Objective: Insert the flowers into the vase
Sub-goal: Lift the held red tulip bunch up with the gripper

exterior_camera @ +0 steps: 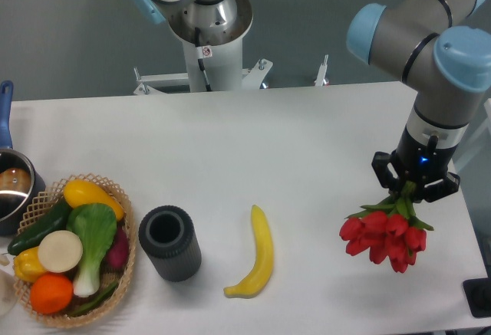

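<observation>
Vase point(169, 242) is standing upright at lower left of the frame, mouth facing up, just right of the basket point(77, 304); a banana point(256, 256) is lying between it and the flowers point(386, 235). At right, the tool point(414, 184) is gripping the stems, buds hanging down-left, well apart from the vase. No readable writing.

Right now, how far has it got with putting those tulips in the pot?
Done: the tool has the flowers gripped by their stems, at the table's right side. In hand: carrying them. Left: the vase stands empty near the basket, with a banana lying between, so the bunch has yet to cross over and go in.
</observation>
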### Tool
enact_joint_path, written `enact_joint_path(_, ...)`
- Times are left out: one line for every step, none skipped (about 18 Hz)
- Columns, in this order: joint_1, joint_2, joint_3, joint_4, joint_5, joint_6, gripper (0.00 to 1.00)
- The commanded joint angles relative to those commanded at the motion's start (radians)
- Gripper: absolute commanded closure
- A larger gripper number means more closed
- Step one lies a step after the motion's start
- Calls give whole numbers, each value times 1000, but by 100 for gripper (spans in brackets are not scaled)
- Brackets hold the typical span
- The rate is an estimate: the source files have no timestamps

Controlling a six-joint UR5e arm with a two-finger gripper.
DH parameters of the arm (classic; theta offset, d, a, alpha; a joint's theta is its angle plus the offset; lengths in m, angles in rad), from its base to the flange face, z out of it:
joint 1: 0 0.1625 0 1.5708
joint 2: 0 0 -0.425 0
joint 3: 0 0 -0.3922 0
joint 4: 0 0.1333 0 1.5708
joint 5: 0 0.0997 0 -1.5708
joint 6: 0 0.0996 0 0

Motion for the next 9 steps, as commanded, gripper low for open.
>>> enact_joint_path(2,6,0,0,2,0,100)
enact_joint_path(2,11,0,0,0,0,100)
enact_joint_path(2,11,0,0,0,0,99)
enact_joint_path(5,14,-2,0,0,-2,99)
enact_joint_path(8,20,-5,-3,-5,-2,99)
enact_joint_path(11,29,-8,-14,-26,-6,99)
enact_joint_path(17,34,-11,-23,-72,-9,99)
enact_joint_path(26,52,-12,-29,-130,-14,99)
enact_joint_path(35,76,-20,-28,-174,-24,99)
